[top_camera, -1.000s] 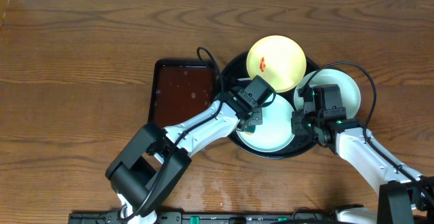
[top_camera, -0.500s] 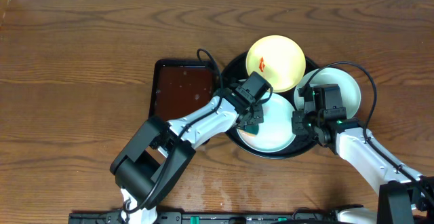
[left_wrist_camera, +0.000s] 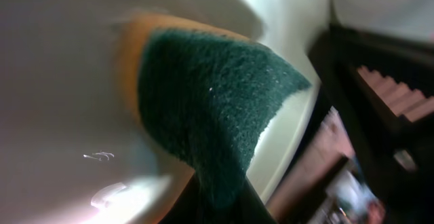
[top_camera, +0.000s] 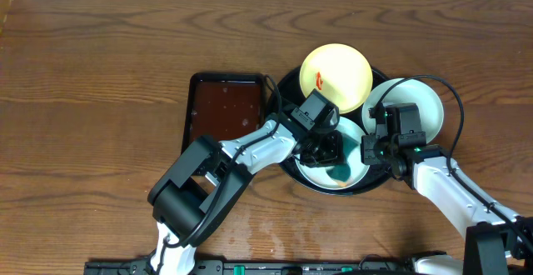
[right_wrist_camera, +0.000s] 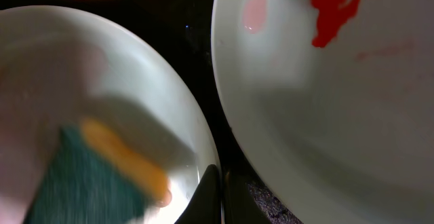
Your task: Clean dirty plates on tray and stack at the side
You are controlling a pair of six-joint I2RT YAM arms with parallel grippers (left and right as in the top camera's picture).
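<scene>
At the near edge of the black tray (top_camera: 333,190), the left gripper (top_camera: 333,157) is clamped on a green-and-yellow sponge (left_wrist_camera: 210,108), which lies against a mint-white plate (top_camera: 310,172). Just right of it, the right gripper (right_wrist_camera: 215,191) has its fingers together, tips at that plate's rim. Beyond, a second mint plate (right_wrist_camera: 325,115) carries a red smear (right_wrist_camera: 336,7). Farthest, the yellow plate (top_camera: 341,62) is smeared too.
</scene>
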